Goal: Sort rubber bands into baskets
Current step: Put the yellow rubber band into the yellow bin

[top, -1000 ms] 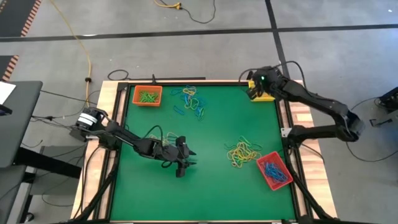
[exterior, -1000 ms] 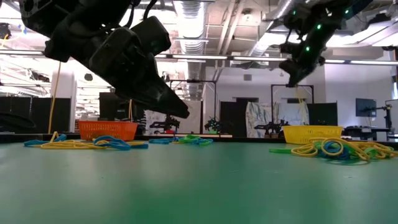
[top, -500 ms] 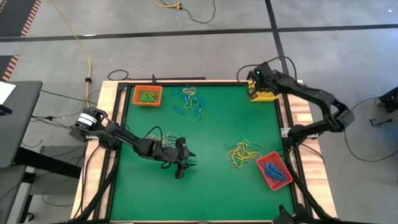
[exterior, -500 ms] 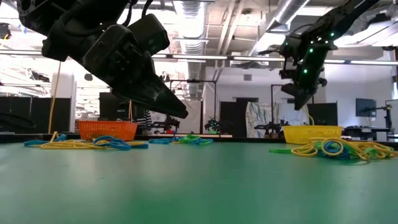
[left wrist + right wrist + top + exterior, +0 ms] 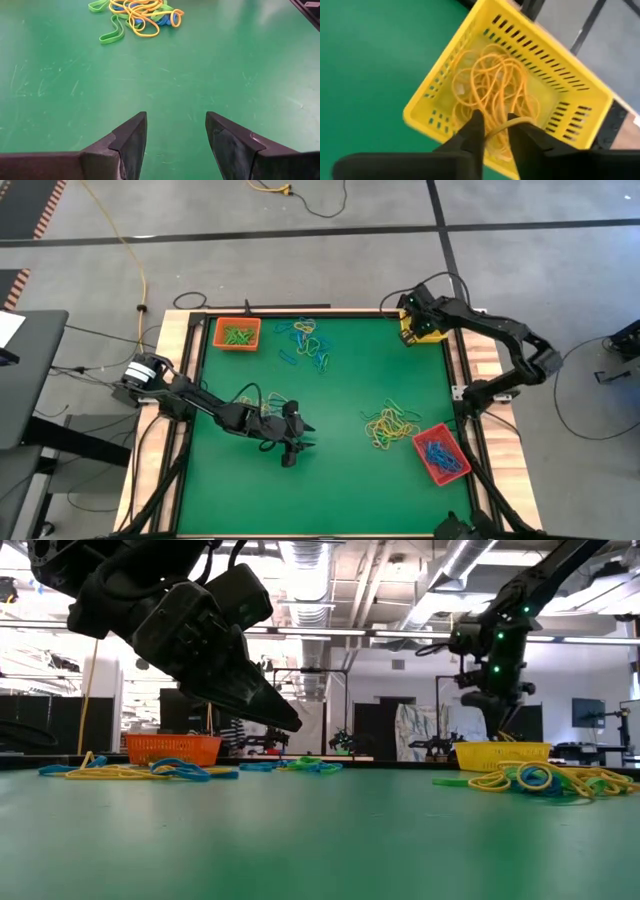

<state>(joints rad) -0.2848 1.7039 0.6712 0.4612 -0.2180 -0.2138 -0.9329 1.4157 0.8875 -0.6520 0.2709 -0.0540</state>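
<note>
Three baskets stand on the green table: an orange basket (image 5: 237, 333) with green rubber bands at the far left, a yellow basket (image 5: 425, 332) with yellow bands (image 5: 490, 85) at the far right, and a red basket (image 5: 441, 455) with blue bands at the near right. Loose rubber bands lie in three piles (image 5: 308, 343) (image 5: 392, 425). My right gripper (image 5: 496, 127) hangs open just above the yellow basket, pointing steeply down, with a yellow band (image 5: 506, 121) across the gap between its fingertips. My left gripper (image 5: 176, 135) is open over bare table at the near left, with nothing between its fingers. My right gripper has one yellow band (image 5: 506, 121) arching across the gap between its fingertips, over the yellow basket. The fingers come from above, pointing down. Whether the band touches the fingers or lies loose on the bands in the basket, I cannot tell.
The table has a raised wooden frame (image 5: 190, 380) all round. The right-hand pile of mixed bands shows ahead of my left gripper (image 5: 137, 12). Bare green table lies between the piles. Cables run over the floor beyond the far edge.
My right gripper has come down toward the yellow basket and tipped to point more steeply down, shifting a little over the table.
</note>
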